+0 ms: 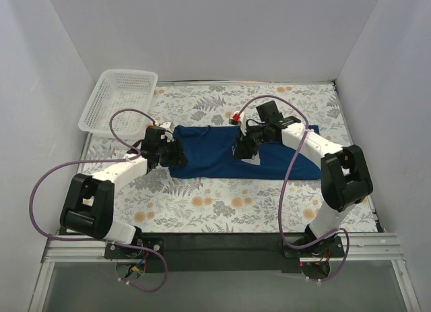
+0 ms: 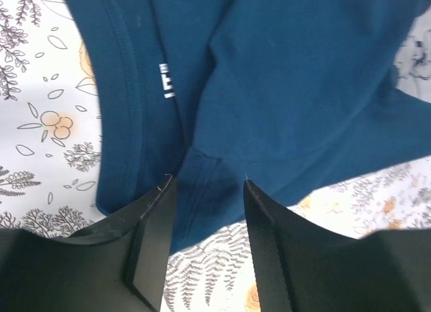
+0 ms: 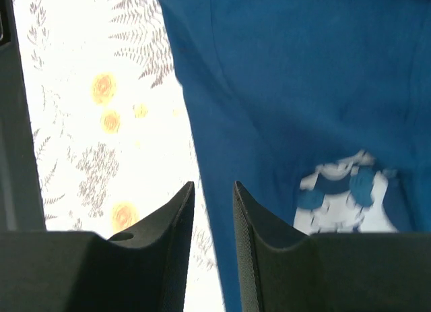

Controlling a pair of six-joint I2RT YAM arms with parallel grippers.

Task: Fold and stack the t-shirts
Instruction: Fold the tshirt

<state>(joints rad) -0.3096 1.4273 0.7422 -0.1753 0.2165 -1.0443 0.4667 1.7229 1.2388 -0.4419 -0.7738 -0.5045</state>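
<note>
I see one navy t-shirt (image 1: 215,153) lying crumpled, stretched sideways mid-table on the floral cloth; pale mouse print (image 3: 347,201) faces up near its right half.
</note>
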